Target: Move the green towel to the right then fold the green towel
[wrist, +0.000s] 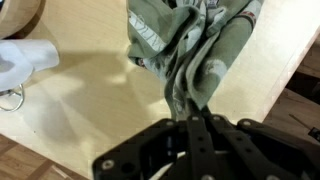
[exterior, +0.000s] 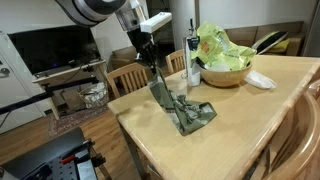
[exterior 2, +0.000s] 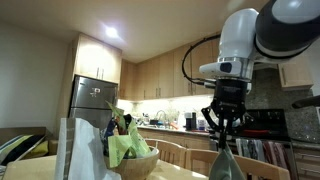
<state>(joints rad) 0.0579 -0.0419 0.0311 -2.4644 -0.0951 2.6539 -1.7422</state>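
Exterior view, from the chair side. The tool (exterior: 153,62) is pressed together on the top end of the green towel (exterior: 185,110). The cloth hangs from it in a slanted strip, and its lower end lies bunched on the worktop (exterior: 240,120). The wooden bowl (exterior: 225,75) stands beyond the towel heap, apart from it, with crumpled light-green stuff inside. A paper towel roll stands just beside the bowl, on the towel's side. A white item (exterior: 260,80) lies on the bowl's far side.

Exterior view, low across the worktop. The tool (exterior 2: 224,140) points down, its jaws pinched on the towel (exterior 2: 228,165), which spreads out below them. The bowl (exterior 2: 135,165) sits well apart from the tool, and a steel fridge (exterior 2: 90,100) stands behind the bowl.

Wrist view. The tool (wrist: 197,118) grips a gathered strand of towel (wrist: 200,40). The rest lies rumpled on the pale wood (wrist: 90,100). The bowl's rim is in view in the top-left corner.
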